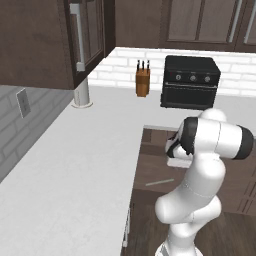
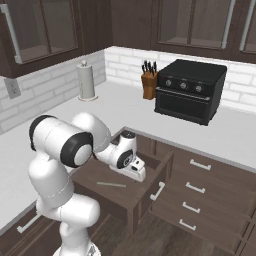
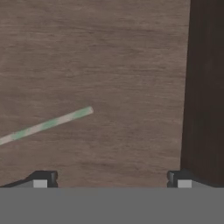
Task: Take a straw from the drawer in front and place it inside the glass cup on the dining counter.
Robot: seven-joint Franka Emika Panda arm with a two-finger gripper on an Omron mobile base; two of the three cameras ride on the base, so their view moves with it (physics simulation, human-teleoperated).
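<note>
In the left base view, a paper towel roll stands at the far left of the worktop. A knife block follows, then a black oven. Below the oven, the drawer is pulled open; the straw lies flat on its brown floor.

In the right base view, the gripper is lowered inside the drawer, just right of the straw and not touching it.

In the hand view, the straw lies at left, pale with green bands. The two fingertips are spread wide apart and hold nothing. The drawer wall is at right.
</note>
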